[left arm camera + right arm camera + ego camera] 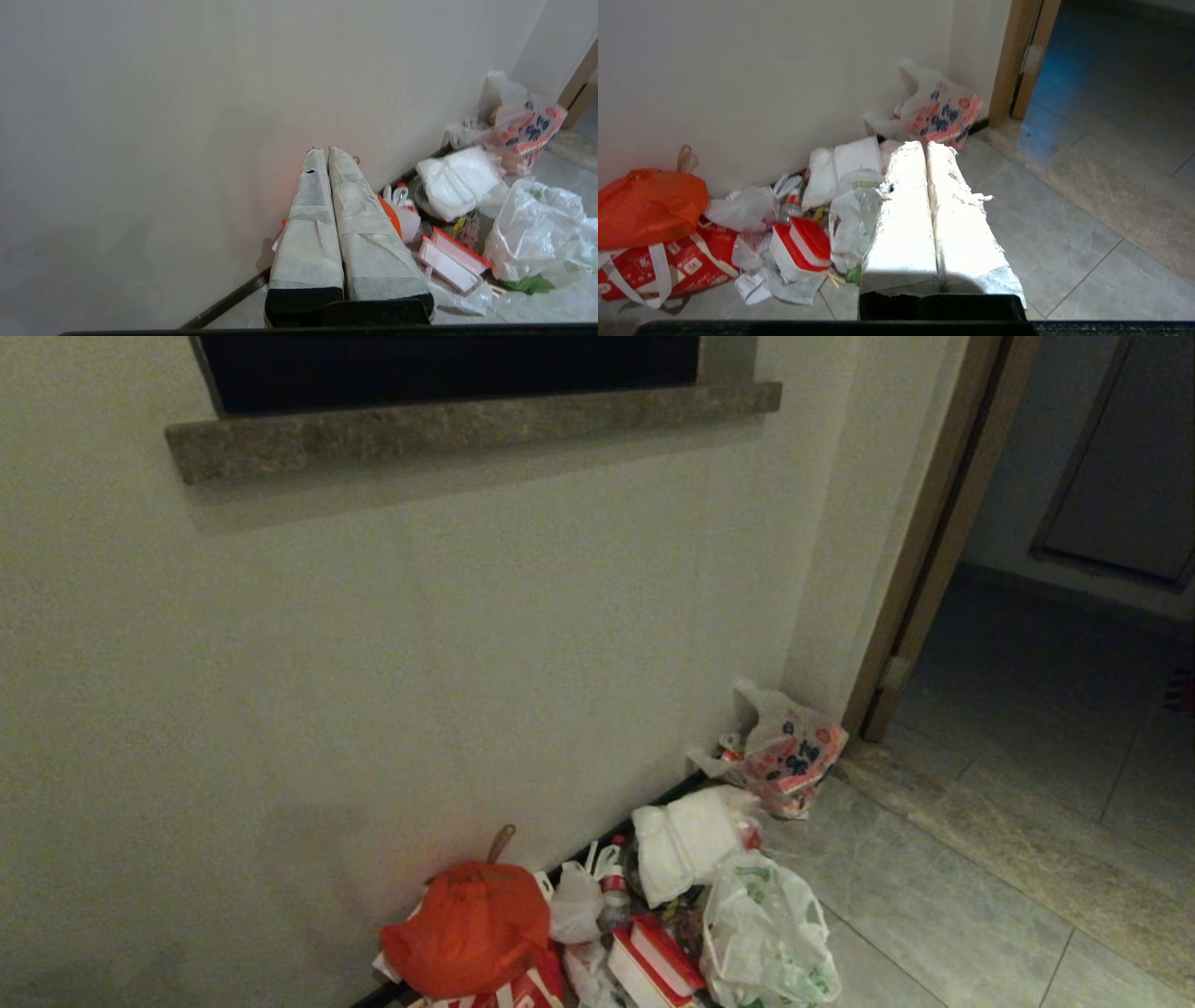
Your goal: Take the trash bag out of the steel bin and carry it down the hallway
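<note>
Trash bag (767, 933), crinkled translucent white with green print, on floor tiles, both end effectors pressed together.

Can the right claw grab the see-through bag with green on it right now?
Probably not yet. The right claw is shut and hangs in the air, well short of the trash bag on the floor. Nothing blocks the bag's open side, so it could likely reach after opening and coming down closer.

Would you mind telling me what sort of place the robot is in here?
Probably an indoor hallway corner: grey floor tiles, a beige wall, a wooden door frame, and rubbish bags piled along the baseboard.
</note>
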You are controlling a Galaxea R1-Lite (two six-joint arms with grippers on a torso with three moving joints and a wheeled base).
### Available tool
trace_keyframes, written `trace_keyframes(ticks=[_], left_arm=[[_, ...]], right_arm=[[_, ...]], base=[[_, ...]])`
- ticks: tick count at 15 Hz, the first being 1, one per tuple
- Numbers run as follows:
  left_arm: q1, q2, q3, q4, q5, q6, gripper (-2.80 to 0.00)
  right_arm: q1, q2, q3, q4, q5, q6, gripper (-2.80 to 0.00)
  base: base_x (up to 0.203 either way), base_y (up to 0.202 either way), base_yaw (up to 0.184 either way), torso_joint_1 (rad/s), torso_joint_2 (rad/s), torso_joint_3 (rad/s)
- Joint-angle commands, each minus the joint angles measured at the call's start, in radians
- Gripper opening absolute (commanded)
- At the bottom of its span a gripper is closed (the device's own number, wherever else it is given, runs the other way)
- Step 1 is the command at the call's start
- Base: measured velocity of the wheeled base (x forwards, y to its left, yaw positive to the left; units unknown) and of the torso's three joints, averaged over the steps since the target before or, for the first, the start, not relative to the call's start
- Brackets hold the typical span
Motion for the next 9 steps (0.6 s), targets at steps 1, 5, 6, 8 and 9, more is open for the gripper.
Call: trace_keyframes(ticks=[1, 5, 6, 8, 9], left_arm=[[0.0, -0.002, 0.0, -0.001, 0.0, 0.0, -2.8], [0.0, -0.002, 0.0, -0.001, 0.0, 0.0, -2.8], [0.0, 0.0, 0.0, -0.001, 0.0, 0.002, -2.8], [0.0, -0.002, 0.0, -0.001, 0.0, 0.002, -2.8], [0.0, -0.002, 0.0, -0.001, 0.0, 0.003, -2.8]], right_arm=[[0.0, 0.002, 0.0, 0.001, 0.0, -0.001, -2.8], [0.0, 0.002, 0.0, 0.0, 0.0, -0.001, -2.8], [0.0, 0.002, 0.0, 0.0, 0.0, -0.001, -2.8], [0.0, 0.002, 0.0, 0.0, 0.0, -0.001, -2.8], [0.0, 0.002, 0.0, 0.0, 0.0, -0.001, -2.8]], base=[[0.0, 0.0, 0.0, 0.004, 0.0, 0.139], [0.0, 0.0, 0.0, 0.001, 0.0, 0.033], [0.0, 0.0, 0.0, 0.0, 0.0, 0.0], [0.0, 0.0, 0.0, 0.0, 0.0, 0.0], [0.0, 0.0, 0.0, 0.0, 0.0, 0.0]])
